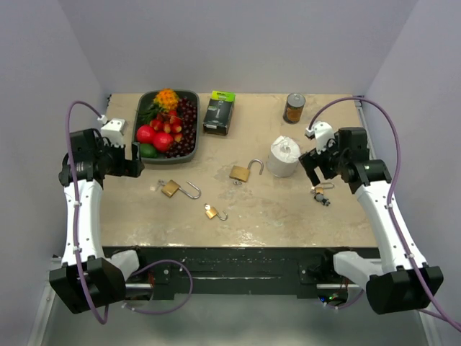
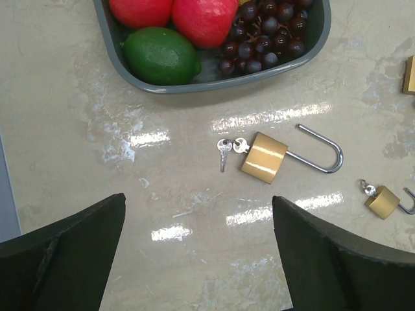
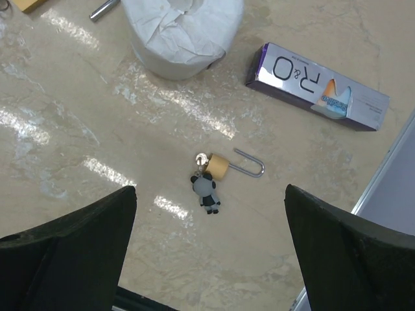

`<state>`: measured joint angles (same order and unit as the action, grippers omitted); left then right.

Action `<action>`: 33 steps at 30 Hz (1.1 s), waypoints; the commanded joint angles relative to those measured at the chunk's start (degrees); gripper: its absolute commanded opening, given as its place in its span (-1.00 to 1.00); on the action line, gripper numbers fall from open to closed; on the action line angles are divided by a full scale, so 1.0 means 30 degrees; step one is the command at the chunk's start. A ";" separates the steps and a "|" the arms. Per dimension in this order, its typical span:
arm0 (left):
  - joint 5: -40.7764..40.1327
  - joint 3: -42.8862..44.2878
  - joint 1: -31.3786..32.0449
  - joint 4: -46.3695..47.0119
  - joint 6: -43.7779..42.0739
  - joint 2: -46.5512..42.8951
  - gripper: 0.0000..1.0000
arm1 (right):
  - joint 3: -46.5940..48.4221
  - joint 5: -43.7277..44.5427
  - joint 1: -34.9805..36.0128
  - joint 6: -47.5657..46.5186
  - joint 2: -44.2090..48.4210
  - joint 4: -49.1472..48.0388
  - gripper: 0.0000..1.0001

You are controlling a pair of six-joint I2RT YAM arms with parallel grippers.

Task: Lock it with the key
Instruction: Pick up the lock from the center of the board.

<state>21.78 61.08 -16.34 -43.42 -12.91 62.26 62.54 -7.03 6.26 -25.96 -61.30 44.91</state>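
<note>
Right wrist camera gives me the only writing I can read: "R&O" on a purple-and-white box (image 3: pixel 319 86) lying near the paper roll (image 3: pixel 181 32). On the bench (image 3: pixel 65 149) close to both sits a small brass padlock (image 3: pixel 220 167), its shackle swung open, with a key (image 3: pixel 201 158) at its base and a grey-and-black charm (image 3: pixel 207 192) attached. My right end effector (image 3: pixel 211 246) hangs above it, fingers wide apart and empty. My left end effector (image 2: pixel 198 253) is likewise spread and holds nothing. It hangs over a larger padlock (image 2: pixel 264 157), also unlocked, with keys (image 2: pixel 225 150) at its base, near the fruit tray (image 2: pixel 110 32).

tabletop (image 2: pixel 78 129): glossy stone-look | padlock (image 2: pixel 264 157): brushed brass body, shiny steel shackle | tray (image 2: pixel 194 83): smooth grey plastic | roll (image 3: pixel 181 32): matt paper
</note>
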 commanded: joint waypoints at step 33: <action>-0.1752 -0.0232 0.0260 0.2871 0.2251 -0.0363 0.98 | -0.1040 -0.0530 -0.4753 0.6129 -0.8923 -0.1167 0.11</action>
<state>17.23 60.95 -15.92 -37.36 -7.90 62.28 61.91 -9.96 -7.84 -11.86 -89.23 46.24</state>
